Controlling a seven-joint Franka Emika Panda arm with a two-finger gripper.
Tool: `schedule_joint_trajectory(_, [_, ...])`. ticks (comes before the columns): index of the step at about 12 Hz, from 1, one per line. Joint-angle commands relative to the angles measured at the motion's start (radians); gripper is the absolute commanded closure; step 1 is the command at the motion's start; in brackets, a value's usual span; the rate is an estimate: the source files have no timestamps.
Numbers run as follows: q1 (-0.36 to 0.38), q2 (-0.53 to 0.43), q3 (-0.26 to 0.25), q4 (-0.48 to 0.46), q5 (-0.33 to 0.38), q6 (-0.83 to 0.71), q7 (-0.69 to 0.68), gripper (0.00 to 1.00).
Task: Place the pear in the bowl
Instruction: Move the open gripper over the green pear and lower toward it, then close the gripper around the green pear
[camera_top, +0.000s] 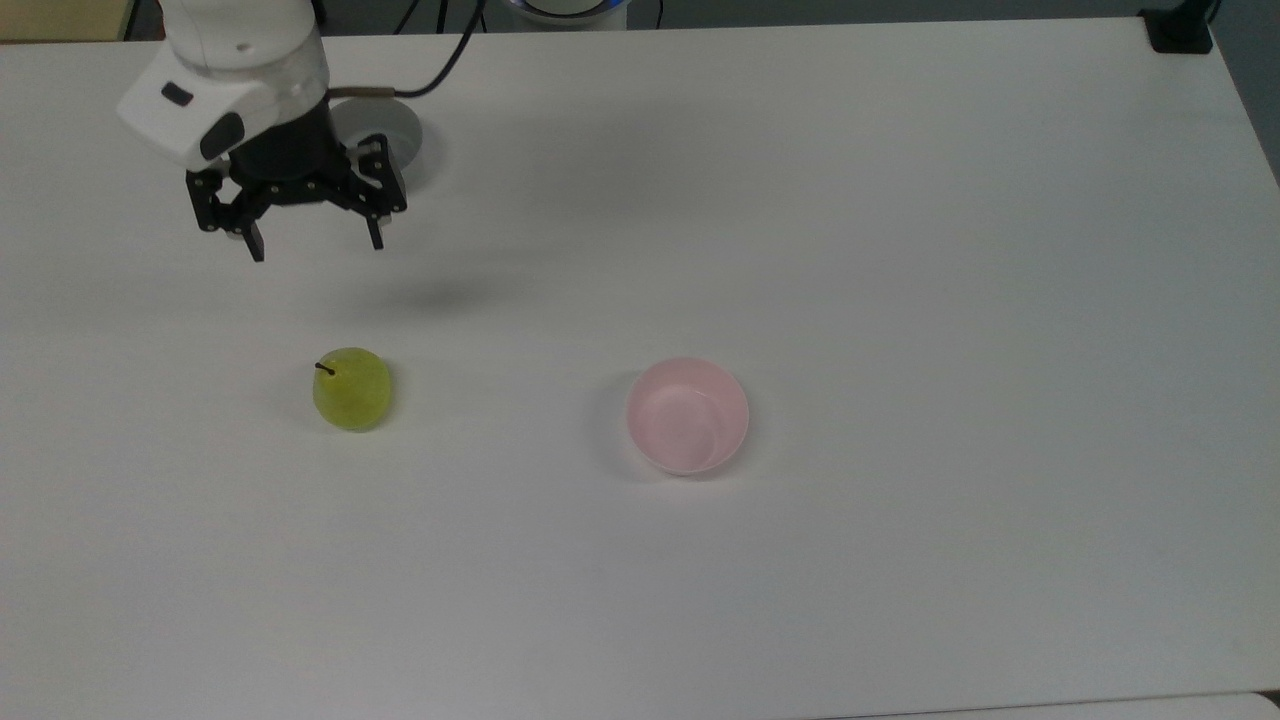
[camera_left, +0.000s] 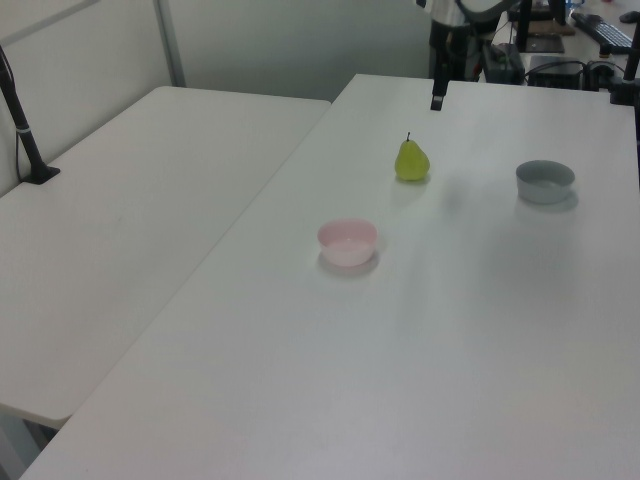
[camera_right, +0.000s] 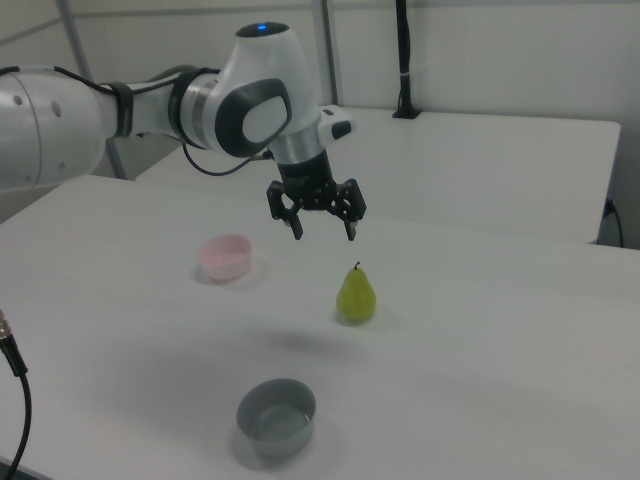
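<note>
pear upright on table | tool above, fingers spread, pointing down

Grey bowl upright on white table; second table adjacent

This looks like a robotics lab set up in an office-like room: plain white desks stand side by side, with a second desk against pale partition walls. A white robot arm with trailing cables works over the surface, black camera poles are clamped to desk edges, and a keyboard and cabling clutter the background
</note>
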Motion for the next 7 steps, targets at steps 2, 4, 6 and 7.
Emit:
schedule_joint_trajectory(2, [0.007,0.092,-0.008,0.014,-0.008,0.13,0.102,0.0])
schedule_joint_trajectory(4, [0.006,0.134,-0.011,0.014,-0.011,0.188,0.124,0.0])
schedule_joint_trajectory(6, [0.006,0.169,-0.012,0.014,-0.016,0.22,0.124,0.0])
schedule_joint_trajectory(7, [0.007,0.175,-0.015,0.012,-0.019,0.236,0.124,0.0])
